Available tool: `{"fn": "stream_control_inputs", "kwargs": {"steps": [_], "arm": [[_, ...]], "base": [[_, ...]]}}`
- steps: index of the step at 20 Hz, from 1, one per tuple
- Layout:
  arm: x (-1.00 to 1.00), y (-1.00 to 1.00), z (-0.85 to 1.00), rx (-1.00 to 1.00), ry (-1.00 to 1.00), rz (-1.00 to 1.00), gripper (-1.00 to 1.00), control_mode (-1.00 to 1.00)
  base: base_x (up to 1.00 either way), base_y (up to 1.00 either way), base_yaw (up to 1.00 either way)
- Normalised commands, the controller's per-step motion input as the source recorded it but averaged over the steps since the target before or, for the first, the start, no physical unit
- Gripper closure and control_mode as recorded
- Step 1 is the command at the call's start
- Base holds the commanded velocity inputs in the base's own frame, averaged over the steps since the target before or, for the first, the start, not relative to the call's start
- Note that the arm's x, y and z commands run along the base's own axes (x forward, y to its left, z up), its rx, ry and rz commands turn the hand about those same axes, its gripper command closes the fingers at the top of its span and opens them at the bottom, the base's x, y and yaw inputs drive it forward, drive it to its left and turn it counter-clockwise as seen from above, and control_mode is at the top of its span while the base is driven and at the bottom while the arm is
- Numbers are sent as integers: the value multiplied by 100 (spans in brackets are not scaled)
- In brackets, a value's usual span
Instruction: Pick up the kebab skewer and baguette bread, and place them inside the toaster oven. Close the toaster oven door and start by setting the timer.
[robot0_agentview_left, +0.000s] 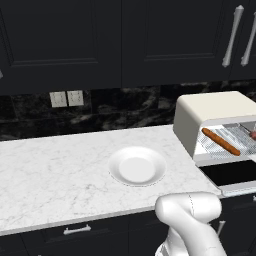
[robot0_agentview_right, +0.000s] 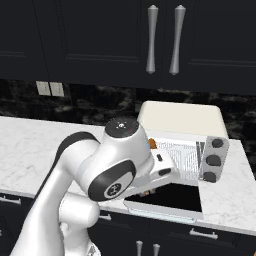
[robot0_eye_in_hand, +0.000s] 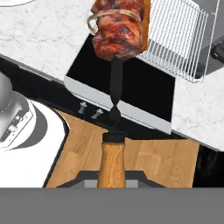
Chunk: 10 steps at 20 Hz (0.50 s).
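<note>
Toaster oven (robot0_agentview_left: 200, 117): stood at the counter's right end, taken here as the landmark; its cavity is open.
Toaster oven door (robot0_eye_in_hand: 127, 83): folded down flat in front of the cavity, over the counter edge, its pale handle bar on the near side.
Baguette bread (robot0_agentview_left: 220, 141): already laid on the wire rack (robot0_eye_in_hand: 175, 37) inside the oven, slanting across it.
Kebab skewer (robot0_eye_in_hand: 118, 30): held out above the lowered door, its meat end just short of the rack's front edge; the wooden handle is nearest the hand.
Gripper: its fingertips cannot be made out, so the opening cannot be told; the skewer's handle runs straight out of the hand, which suggests it is gripped there.
White plate (robot0_agentview_left: 137, 166): left of the oven on the counter, with nothing on it.
Step judged: the skewer is being brought into the cavity; door and timer are not yet dealt with.
Risks: the bulky meat could be caught on the rack's front wire or the cavity's upper lip if entered off level; the baguette could be shoved back by it; a skewer released too shallow would block the door.
</note>
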Motion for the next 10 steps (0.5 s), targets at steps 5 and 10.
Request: {"fn": "stream_control_inputs", "kwargs": {"steps": [5, 10], "arm": [[50, -11, -30, 15, 0, -21, 100, -100], [60, 0, -58, 5, -2, -19, 100, -100]], "base": [[0, 0, 0], [0, 0, 0]]}}
